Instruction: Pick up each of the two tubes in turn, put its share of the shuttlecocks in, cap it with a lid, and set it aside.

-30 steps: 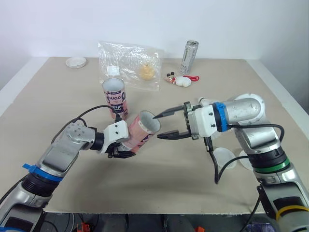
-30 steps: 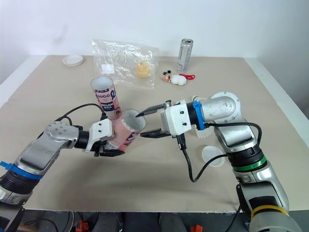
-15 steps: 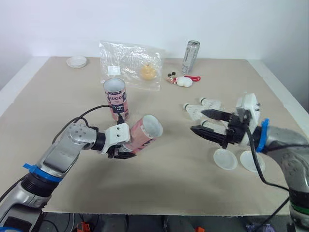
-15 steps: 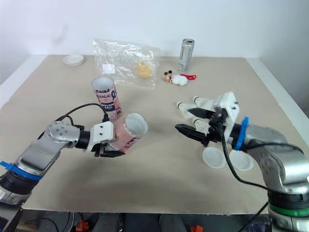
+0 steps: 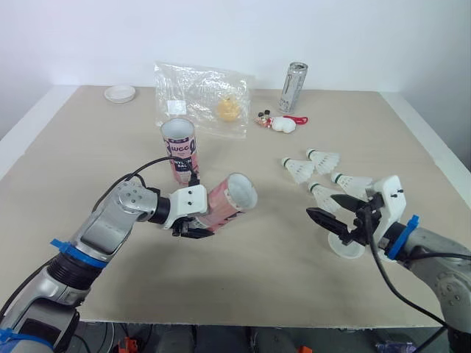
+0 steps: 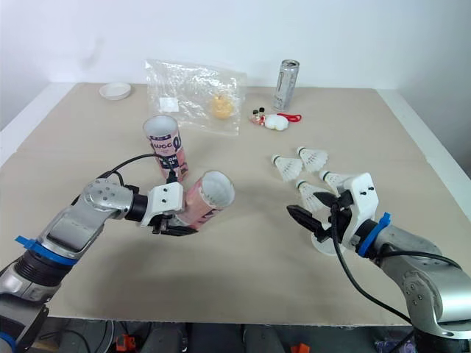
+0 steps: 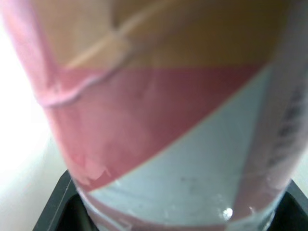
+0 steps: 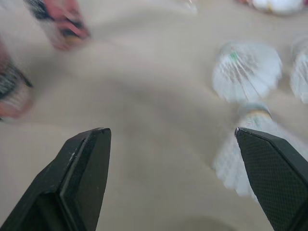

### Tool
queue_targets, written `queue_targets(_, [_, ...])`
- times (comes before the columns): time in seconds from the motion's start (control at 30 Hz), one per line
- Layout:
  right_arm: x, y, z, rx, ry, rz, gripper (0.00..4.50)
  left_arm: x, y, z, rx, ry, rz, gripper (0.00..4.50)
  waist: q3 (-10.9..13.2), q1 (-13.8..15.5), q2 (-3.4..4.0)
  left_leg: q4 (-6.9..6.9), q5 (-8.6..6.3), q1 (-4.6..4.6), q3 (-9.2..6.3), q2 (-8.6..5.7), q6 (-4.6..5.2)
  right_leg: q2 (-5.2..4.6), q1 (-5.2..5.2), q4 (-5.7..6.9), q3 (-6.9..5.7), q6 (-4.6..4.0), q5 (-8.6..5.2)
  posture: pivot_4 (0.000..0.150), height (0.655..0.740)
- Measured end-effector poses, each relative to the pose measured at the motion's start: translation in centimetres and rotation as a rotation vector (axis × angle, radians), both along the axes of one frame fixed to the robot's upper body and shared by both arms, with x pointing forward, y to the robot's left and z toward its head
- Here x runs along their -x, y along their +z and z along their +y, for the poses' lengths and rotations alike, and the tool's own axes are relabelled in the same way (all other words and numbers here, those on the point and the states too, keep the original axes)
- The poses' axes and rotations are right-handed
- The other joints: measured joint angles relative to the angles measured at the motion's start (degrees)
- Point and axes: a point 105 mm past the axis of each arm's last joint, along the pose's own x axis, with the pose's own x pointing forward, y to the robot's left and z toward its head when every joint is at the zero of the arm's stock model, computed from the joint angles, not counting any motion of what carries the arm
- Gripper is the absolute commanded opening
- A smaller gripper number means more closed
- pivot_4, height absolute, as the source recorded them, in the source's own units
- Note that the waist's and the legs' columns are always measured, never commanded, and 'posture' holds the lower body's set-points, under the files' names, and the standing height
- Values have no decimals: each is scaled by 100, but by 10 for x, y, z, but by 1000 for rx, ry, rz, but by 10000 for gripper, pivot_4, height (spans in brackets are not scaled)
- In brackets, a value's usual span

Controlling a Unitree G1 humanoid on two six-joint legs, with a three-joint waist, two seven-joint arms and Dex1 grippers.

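A pink tube held tilted at centre frame, the right pincer spread beside the shuttlecocks.

On the tan table (image 5: 88,147), a clear plastic bag (image 5: 202,99) is seen at upper centre. One tube (image 5: 229,202) is clamped near its base by the left gripper (image 5: 195,224), its open mouth turned up and right; the other tube (image 5: 179,151) is stood upright just behind it. At lower right the right gripper (image 5: 331,209) is held wide apart and empty, just beside four shuttlecocks (image 5: 296,169) and over a white lid (image 5: 347,250).
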Motion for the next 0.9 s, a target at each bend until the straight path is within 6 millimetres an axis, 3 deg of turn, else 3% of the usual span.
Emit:
queue_targets(0.37, [-11, -21, 1, 1, -24, 46, 44272, 1, -1, -14, 24, -10, 22, 27546, 1, -14, -1, -1, 0, -6, -3, 2, 0, 6, -5, 1, -1, 1, 1, 1500, 7400])
queue_targets(0.7, [-37, -34, -4, 4, -117, 64, 44272, 4, -2, -15, 24, -13, 13, 27546, 1, -24, -1, -3, 0, -6, -4, 2, 1, 7, -4, 1, -1, 22, 11, 1500, 7400])
queue_targets(0.8, [-41, -37, -3, -4, -124, 64, 38105, 4, -2, -14, 22, -8, 7, 27546, 1, -27, -1, -4, -1, -5, -5, 2, 1, 9, -5, 1, -1, 23, 11, 1500, 7400])
queue_targets(0.9, [-44, -36, -3, 4, -133, 55, 23365, 4, -2, -14, 20, -6, 5, 27546, 1, -29, -1, -4, -1, -5, -5, 3, 1, 10, -5, 2, -1, 23, 12, 1500, 7400])
